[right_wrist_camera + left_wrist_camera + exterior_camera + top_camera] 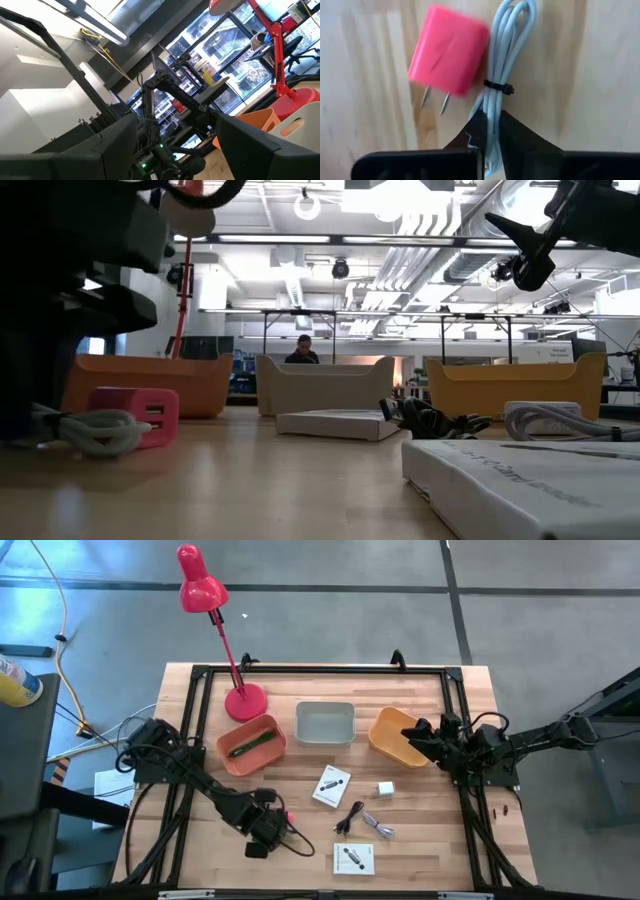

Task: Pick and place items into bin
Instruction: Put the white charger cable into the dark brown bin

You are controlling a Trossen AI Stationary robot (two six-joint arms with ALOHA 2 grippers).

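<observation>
My left gripper (264, 831) is low near the table's near left part, shut on a pale coiled cable (506, 45) bound by a black tie. A pink plug block (447, 50) with two prongs lies on its side next to the coil. The green stick (254, 743) lies in the orange bin (226, 753). Two white packets (331, 786) (353, 859), a white block (385, 788), a black cable (349, 817) and a silvery cable (379, 826) lie on the table. My right gripper (420, 736) hovers open over the yellow bin (385, 736). My left gripper pinches the pale cable coil near one end (492, 107), just below the black tie, between its two fingers (476, 131). It comes from above, pointing down, with the strands running between the fingers. The coil (92, 430) lies on the table beside the pink block (135, 416).
A grey bin (325, 723) stands between the orange and yellow bins along the far part of the table. A red desk lamp (244, 700) stands at the far left. A black frame (320, 670) edges the work area. A person shows far behind the table (303, 350).
</observation>
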